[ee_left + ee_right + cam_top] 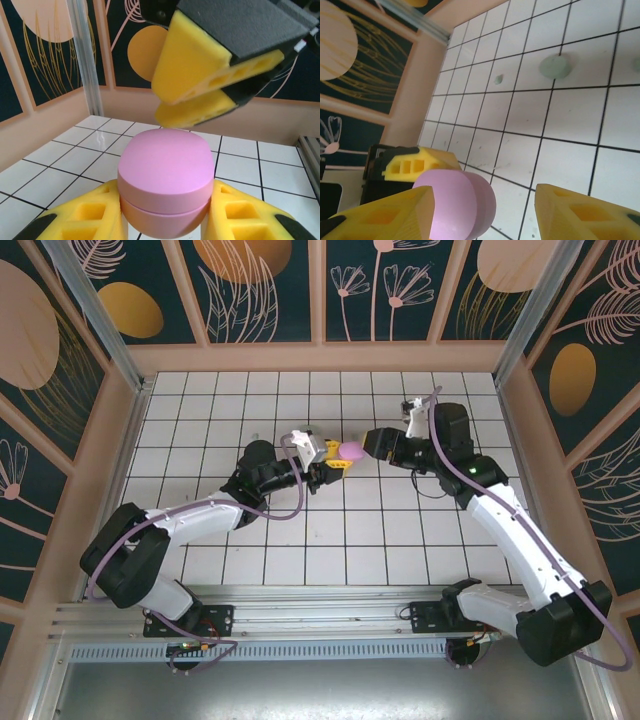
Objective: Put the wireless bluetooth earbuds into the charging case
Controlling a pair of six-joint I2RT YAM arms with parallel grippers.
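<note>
Pincer, left (335, 466): clamped on pink case (165, 172), lid shut, contents hidden. Pincer, right (372, 443): fingers parted wide, at that case. Desk (570, 120): mint earbud (499, 79) loose on tile, near mint case (555, 66).

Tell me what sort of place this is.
Probably a purpose-built robot test booth: white tiled floor, leaf-patterned wall panels in aluminium framing, and a left arm and right arm bolted to a rail at the near edge.
</note>
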